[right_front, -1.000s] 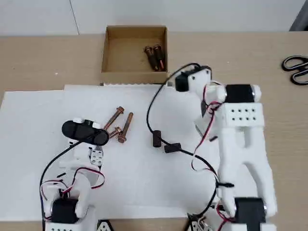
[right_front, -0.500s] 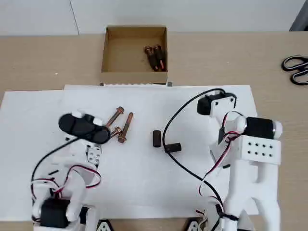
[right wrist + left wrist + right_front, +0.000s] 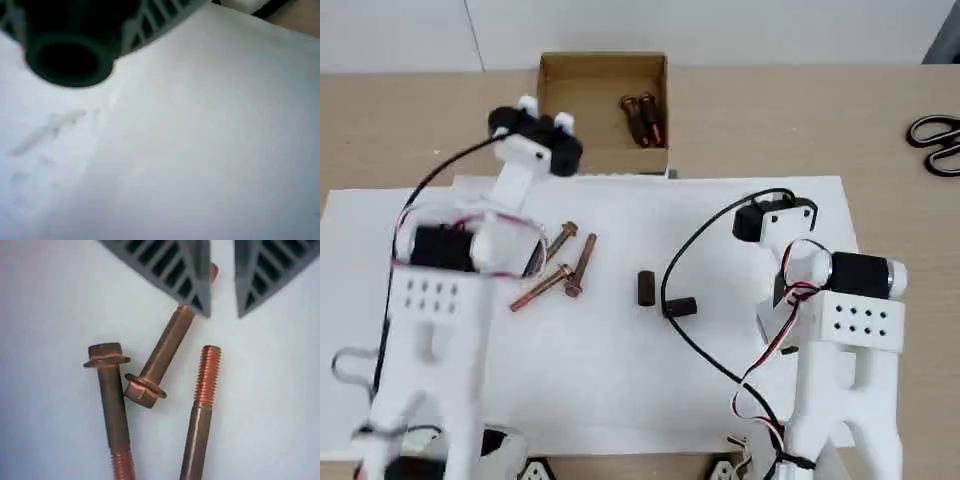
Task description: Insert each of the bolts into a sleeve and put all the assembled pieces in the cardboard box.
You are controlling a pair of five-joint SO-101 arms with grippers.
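Note:
Three copper bolts [image 3: 152,365] lie loose on the white paper, left of centre [image 3: 565,265]. My left gripper [image 3: 222,285] hangs open just above them, one finger over a bolt's threaded end. The left arm [image 3: 440,290] stretches out over that spot. Two black sleeves [image 3: 646,288] lie mid-paper. My right gripper [image 3: 100,25] is shut on a third black sleeve [image 3: 70,62], held low over bare paper. The right arm [image 3: 845,310] stands at the paper's right side. The cardboard box [image 3: 550,100] at the back holds two assembled pieces [image 3: 642,118].
Black scissors [image 3: 935,140] lie at the far right of the wooden table [image 3: 800,110]. A black cable [image 3: 670,300] from the right arm loops across the paper beside the sleeves.
The left arm unfolded from the front edge and swung out over the bolts. The right arm pulled back from beside the box to the paper's right side, then held still.

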